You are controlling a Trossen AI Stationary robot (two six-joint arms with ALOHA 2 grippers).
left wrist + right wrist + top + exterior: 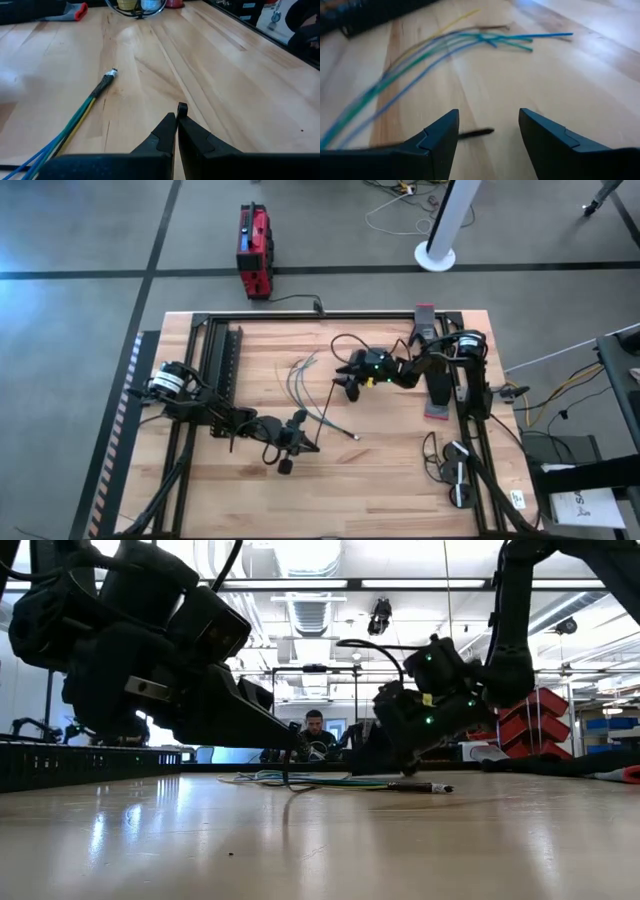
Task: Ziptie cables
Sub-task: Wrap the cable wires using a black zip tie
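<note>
The cables [303,380], a loose bundle of thin green, blue and grey wires, lie flat on the wooden table [400,480] near its middle, fanned at one end and gathered at the other into a dark sleeve with a small plug [111,75].

The right gripper [349,376] hangs low just beside the bundle, its arm reaching in across the table from the right edge with green lights showing on the wrist. Its fingers [432,135] stand well apart, holding nothing. A thin black strip [327,412] runs slantwise from near this gripper toward the left gripper [312,446], which sits low over the boards at the end of an arm stretched out from the left side. Its fingers [167,127] are pressed together; the left wrist view shows a small dark tip [182,106] just above their point, too small to identify.

The right wrist view shows the wires' splayed loose ends [520,41] and a short dark tip [476,132] on the table between the parted fingers. Only the low view shows the room behind, where a person [314,735] sits beyond the table. The overhead view alone shows a red case [254,250] on the floor.
</note>
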